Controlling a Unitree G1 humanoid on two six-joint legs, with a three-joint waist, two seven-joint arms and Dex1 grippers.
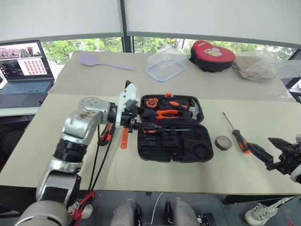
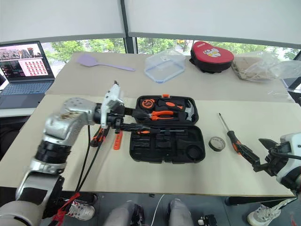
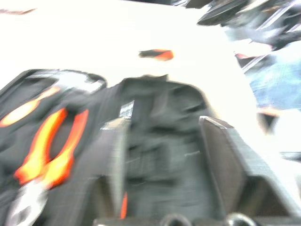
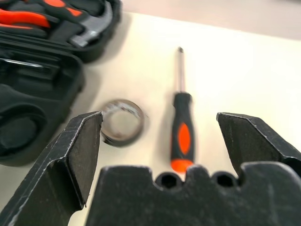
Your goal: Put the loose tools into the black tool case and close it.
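Head-camera views are showing the black tool case (image 1: 174,129) lying open mid-tabletop (image 1: 141,174), with orange pliers and a hammer sitting in its far half. Left hand (image 2: 141,121) is hovering over the case's left edge, its forearm covering part of that edge; its fingers are standing apart with nothing between them. Left of the case, orange-and-black tools (image 1: 107,133) are lying half hidden behind the arm and hard to identify. Right of the case, a tape roll (image 1: 223,142) and a screwdriver (image 1: 236,134) are lying close together. Right hand (image 4: 160,141) is hovering wide open and empty near the screwdriver's handle. Beyond, a lilac spatula (image 1: 101,61), a clear box (image 1: 164,68), a red pouch (image 1: 211,54) and a laptop (image 1: 23,75) are resting.
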